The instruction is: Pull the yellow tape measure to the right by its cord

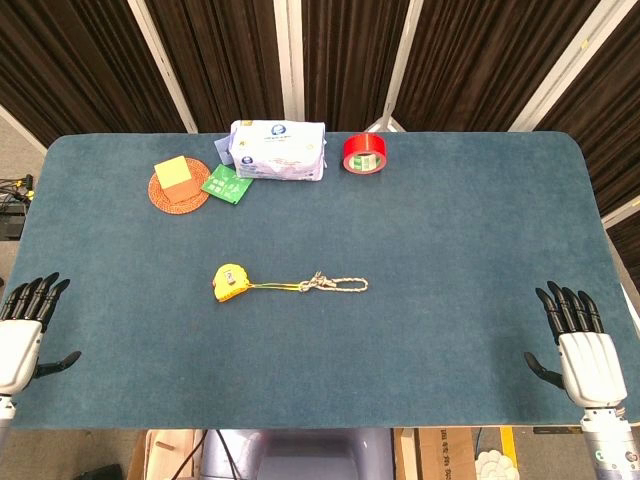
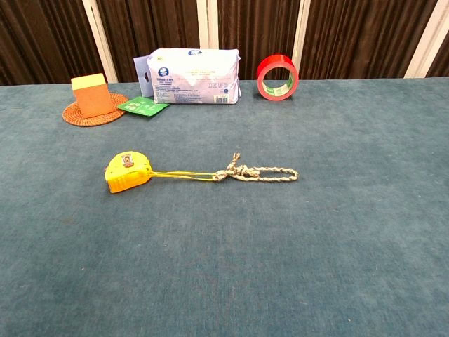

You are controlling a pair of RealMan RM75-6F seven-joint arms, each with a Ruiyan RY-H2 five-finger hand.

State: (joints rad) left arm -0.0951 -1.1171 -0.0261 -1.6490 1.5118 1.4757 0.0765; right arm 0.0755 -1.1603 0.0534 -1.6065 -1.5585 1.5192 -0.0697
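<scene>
The yellow tape measure [image 1: 229, 282] [image 2: 127, 172] lies on the blue table, left of centre. Its thin yellow string runs right to a knotted, braided cord loop [image 1: 338, 284] [image 2: 261, 173] lying flat. My left hand [image 1: 22, 335] hovers over the table's near left corner, fingers spread, holding nothing. At the near right corner my right hand [image 1: 582, 353] is likewise spread and empty, well to the right of the cord loop. Neither hand shows in the chest view.
At the back of the table [image 1: 450, 250] stand a red tape roll [image 1: 364, 153] [image 2: 277, 78], a white tissue pack [image 1: 277, 150] [image 2: 193, 76], a green card [image 1: 226, 184] and an orange block on a woven coaster [image 1: 179, 187] [image 2: 92, 109].
</scene>
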